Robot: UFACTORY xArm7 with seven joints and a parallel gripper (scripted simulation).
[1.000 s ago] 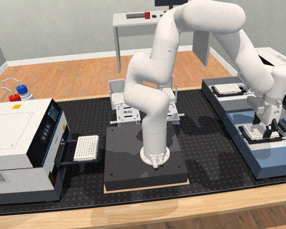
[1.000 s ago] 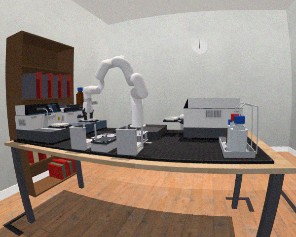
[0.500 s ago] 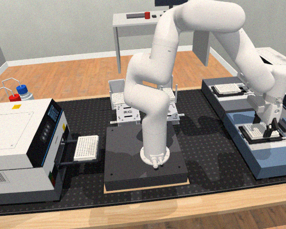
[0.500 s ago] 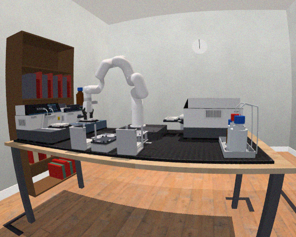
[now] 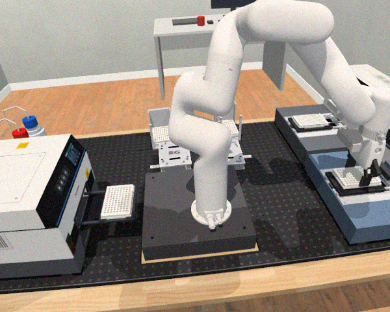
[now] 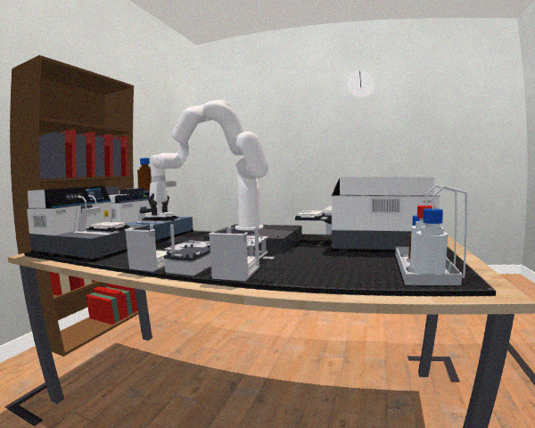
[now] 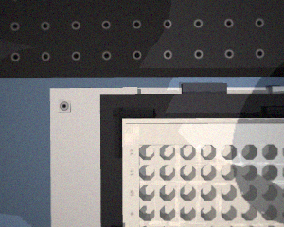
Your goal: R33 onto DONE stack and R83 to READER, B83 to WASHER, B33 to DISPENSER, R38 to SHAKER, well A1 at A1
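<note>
Plate [image 5: 351, 177] gripped by down-pointing hand [image 5: 362, 174].

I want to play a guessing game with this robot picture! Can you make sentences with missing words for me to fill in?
1. The gripper is shut on a white ____ full of little wells.
2. That well plate sits on an instrument whose housing is coloured ____.
3. Between the two stack racks, the small nest on the deck carries the letters ____.
4. The two bottles behind the big white instrument have one blue cap and one ____ cap.

Missing words: plate; blue; RG; red
</note>
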